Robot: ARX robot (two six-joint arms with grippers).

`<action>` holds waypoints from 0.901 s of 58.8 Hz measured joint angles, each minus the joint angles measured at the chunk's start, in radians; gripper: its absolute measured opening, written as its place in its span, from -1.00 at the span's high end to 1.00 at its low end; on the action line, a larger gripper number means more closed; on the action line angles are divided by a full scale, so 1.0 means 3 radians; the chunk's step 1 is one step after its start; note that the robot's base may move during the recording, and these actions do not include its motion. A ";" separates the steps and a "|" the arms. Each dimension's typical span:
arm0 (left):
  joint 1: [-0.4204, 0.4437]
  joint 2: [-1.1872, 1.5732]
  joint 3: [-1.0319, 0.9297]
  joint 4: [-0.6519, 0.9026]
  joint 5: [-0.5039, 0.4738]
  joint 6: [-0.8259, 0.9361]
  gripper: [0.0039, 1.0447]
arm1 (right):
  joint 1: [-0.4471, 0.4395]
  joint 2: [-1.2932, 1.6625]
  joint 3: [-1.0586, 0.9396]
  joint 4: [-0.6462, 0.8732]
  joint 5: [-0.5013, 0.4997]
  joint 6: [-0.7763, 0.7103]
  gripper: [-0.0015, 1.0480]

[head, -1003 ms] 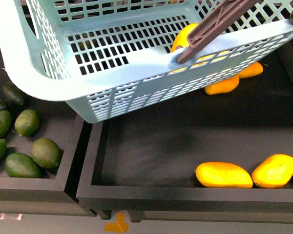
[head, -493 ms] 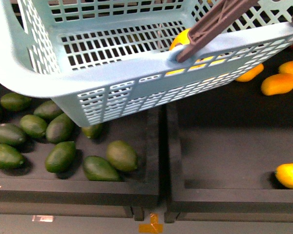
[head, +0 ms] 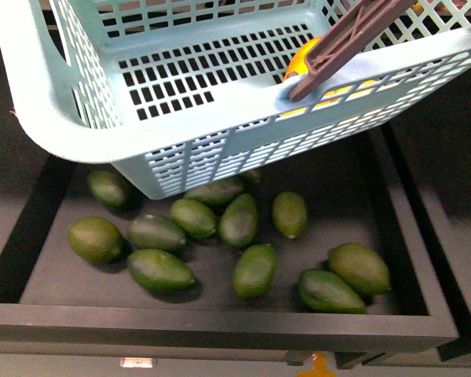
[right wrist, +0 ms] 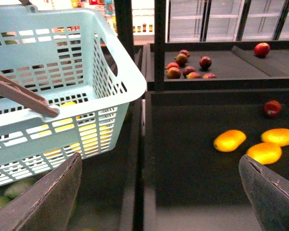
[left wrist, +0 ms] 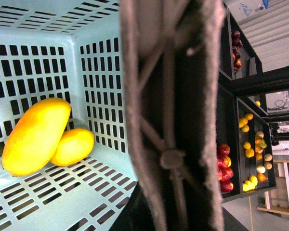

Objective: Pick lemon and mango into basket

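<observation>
The pale aqua basket (head: 180,118) hangs tilted across the top of the front view, above a tray of green fruits. Its brown handle (head: 353,35) rises to the upper right. In the left wrist view that handle (left wrist: 173,115) fills the middle; my left gripper is shut on it and its fingers do not show. Inside the basket lies a long yellow-orange mango (left wrist: 36,134). A shorter yellow fruit (left wrist: 73,147) lies against it; I cannot tell whether it is a lemon. My right gripper (right wrist: 159,202) is open and empty beside the basket (right wrist: 86,72), over a dark tray edge.
Several dark green oval fruits (head: 243,220) lie in a black tray (head: 220,326) under the basket. The right wrist view shows three mangoes (right wrist: 229,140) in the adjoining tray and red fruits (right wrist: 188,65) on a shelf behind. More fruit bins (left wrist: 250,159) stand far off.
The front view has swept sideways: the mango tray has slid out to the right and the green fruit tray now lies under the basket. The basket keeps its place in view.
</observation>
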 joint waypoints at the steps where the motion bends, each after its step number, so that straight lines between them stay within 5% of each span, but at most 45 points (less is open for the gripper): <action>1: -0.0001 0.0000 0.0000 0.0000 -0.0001 0.0001 0.92 | 0.0000 -0.0003 0.0000 -0.0001 -0.0001 0.0001 -0.83; 53: -0.0001 0.0000 0.0000 0.0000 -0.0023 0.0025 0.92 | -0.0001 0.0001 0.0000 -0.0003 -0.0017 -0.0003 -0.83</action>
